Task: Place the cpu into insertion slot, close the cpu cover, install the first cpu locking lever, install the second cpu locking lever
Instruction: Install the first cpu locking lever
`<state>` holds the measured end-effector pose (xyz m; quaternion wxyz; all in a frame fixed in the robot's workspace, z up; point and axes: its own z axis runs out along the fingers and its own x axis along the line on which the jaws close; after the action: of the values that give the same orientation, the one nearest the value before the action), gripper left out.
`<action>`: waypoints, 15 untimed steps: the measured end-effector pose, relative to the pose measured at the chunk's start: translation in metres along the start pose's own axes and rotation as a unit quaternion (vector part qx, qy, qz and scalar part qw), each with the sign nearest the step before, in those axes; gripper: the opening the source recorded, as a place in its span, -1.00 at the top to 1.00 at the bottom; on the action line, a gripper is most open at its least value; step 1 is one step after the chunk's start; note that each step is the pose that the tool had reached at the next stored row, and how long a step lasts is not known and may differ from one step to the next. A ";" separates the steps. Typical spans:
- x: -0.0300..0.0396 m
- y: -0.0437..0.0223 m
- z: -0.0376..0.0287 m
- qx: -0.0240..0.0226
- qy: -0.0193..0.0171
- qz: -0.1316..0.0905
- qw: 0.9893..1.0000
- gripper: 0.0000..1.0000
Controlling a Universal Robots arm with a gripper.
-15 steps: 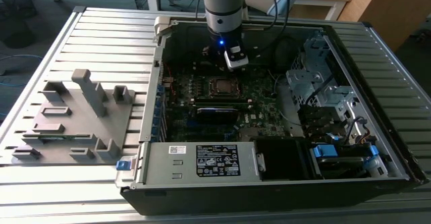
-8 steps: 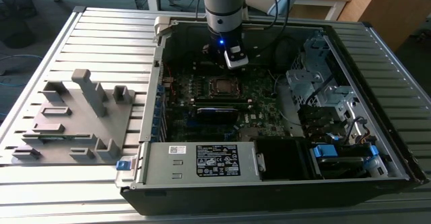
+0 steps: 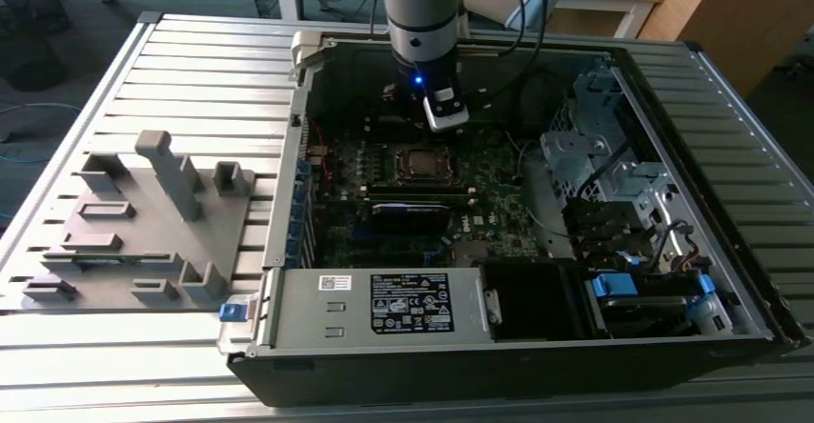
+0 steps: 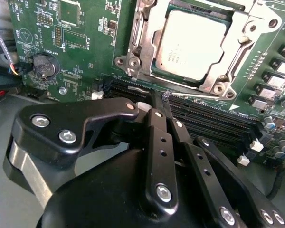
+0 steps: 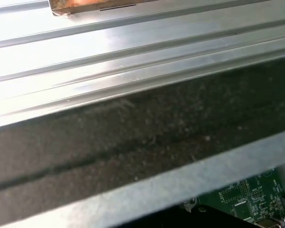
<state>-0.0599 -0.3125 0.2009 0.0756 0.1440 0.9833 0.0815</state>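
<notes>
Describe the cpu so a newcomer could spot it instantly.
Inside the open computer case lies a green motherboard. Near its middle, the silvery cpu cover frames a window. The cpu is the flat pale-grey square inside, unlike the long dark memory slots alongside.

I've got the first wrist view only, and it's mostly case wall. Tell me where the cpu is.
Observer: In the second wrist view the cpu sits in its socket on the green board.
Operator: Report the cpu cover.
Observer: The cpu cover lies flat, framing the chip.
Operator: Now the gripper.
Observer: The gripper is shut with nothing in it, near the memory slots beside the socket.
</notes>
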 end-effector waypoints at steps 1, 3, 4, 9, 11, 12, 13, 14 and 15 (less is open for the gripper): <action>0.0002 -0.0001 0.0002 -0.002 -0.002 0.000 1.000 0.80; 0.0002 0.0000 0.0003 -0.003 -0.004 0.000 1.000 0.80; 0.0002 -0.0001 0.0003 -0.003 -0.004 0.000 1.000 0.80; 0.0012 -0.0005 0.0007 -0.003 -0.004 0.000 1.000 0.80; 0.0015 -0.0006 0.0009 -0.003 -0.004 0.000 1.000 0.80; 0.0015 -0.0006 0.0009 -0.003 -0.004 -0.001 1.000 0.80; 0.0015 -0.0006 0.0009 -0.003 -0.004 -0.001 1.000 0.80; 0.0016 -0.0006 0.0009 -0.003 -0.005 -0.001 1.000 0.80; 0.0016 -0.0006 0.0009 -0.003 -0.004 -0.001 1.000 0.80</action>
<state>-0.0614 -0.3125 0.1997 0.0805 0.1436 0.9828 0.0840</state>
